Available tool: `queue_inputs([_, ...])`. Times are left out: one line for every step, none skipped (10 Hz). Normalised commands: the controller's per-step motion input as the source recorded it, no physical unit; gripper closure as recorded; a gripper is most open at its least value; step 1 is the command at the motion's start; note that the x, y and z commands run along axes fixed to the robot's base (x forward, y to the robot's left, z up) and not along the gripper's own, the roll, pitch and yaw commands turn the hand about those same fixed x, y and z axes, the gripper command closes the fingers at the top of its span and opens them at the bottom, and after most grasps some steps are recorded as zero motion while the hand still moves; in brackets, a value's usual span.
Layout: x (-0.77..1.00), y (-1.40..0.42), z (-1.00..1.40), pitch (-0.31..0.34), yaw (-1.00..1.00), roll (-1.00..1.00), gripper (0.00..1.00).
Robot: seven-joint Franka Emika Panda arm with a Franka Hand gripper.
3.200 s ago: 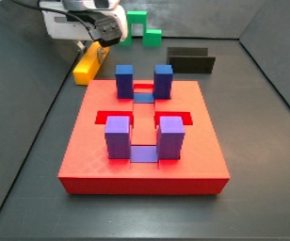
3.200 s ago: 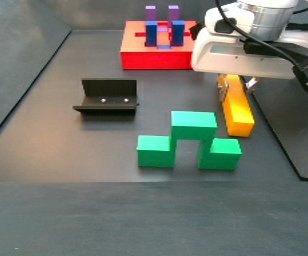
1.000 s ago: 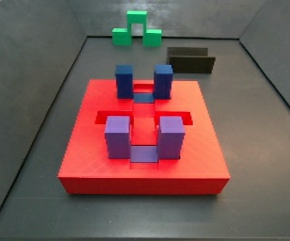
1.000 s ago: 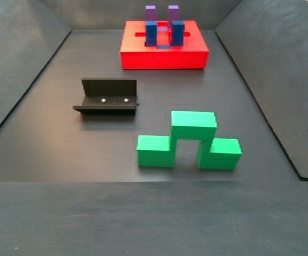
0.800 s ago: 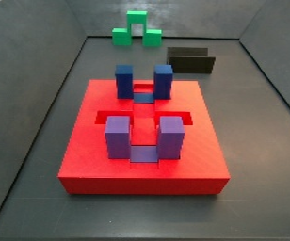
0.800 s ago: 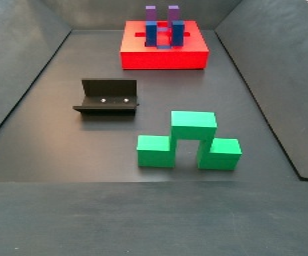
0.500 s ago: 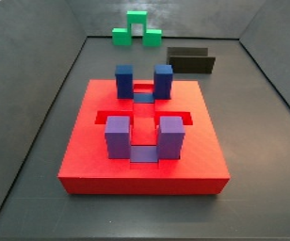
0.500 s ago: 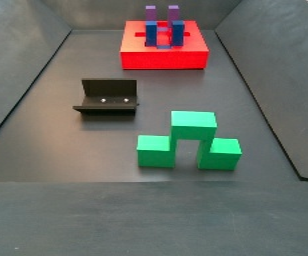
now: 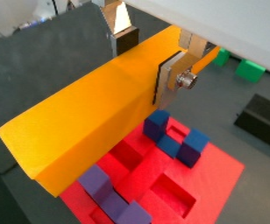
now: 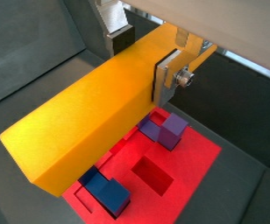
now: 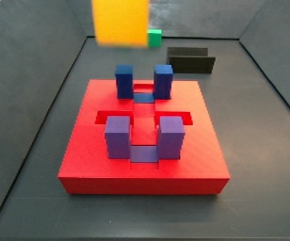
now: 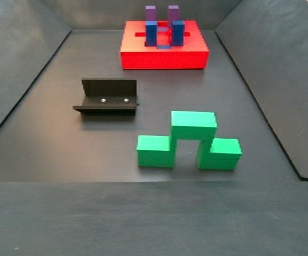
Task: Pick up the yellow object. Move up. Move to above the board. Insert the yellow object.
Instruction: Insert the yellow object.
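My gripper [image 9: 149, 54] is shut on the long yellow block [image 9: 96, 109]. Its silver fingers [image 9: 173, 77] clamp the block's two broad sides near the middle, as both wrist views show [image 10: 147, 54]. The block [image 10: 90, 114] hangs high above the red board [image 10: 179, 166]. In a side view the yellow block [image 11: 120, 21] shows blurred at the top edge, over the far end of the red board [image 11: 141, 151]; the gripper itself is out of frame there. The board carries two blue posts [image 11: 141, 80] and two purple posts [image 11: 144, 135] with recessed slots between them.
A green stepped block [image 12: 186, 140] lies on the dark floor away from the board [image 12: 164, 55], partly hidden behind the yellow block in a side view [image 11: 153, 38]. The fixture [image 12: 106, 97] stands on the floor beside it [image 11: 192, 59]. Dark walls enclose the floor.
The gripper took the yellow block off the floor and left both side views. The block has now come into a side view at the top, over the board's far end.
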Motion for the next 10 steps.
queue_inputs([0.72,0.07,-1.00,0.000,0.04,0.00,1.00])
queue_inputs([0.72,0.16,-1.00,0.000,0.08,0.01,1.00])
queue_inputs([0.63,0.21,-0.88,0.000,0.13,0.05,1.00])
queue_inputs([0.37,0.19,-0.89,0.000,0.17,0.08,1.00])
queue_inputs([0.09,0.07,-1.00,0.000,0.17,0.11,1.00])
queue_inputs([-0.19,0.00,-1.00,0.000,0.10,0.11,1.00])
queue_inputs([-0.57,0.00,-0.89,0.000,0.00,0.08,1.00])
queue_inputs([-0.35,-0.05,-0.27,0.026,-0.02,0.03,1.00])
queue_inputs([-0.25,-0.22,-0.40,0.000,0.00,0.07,1.00])
queue_inputs([-0.06,-0.27,-0.31,0.000,0.00,0.06,1.00])
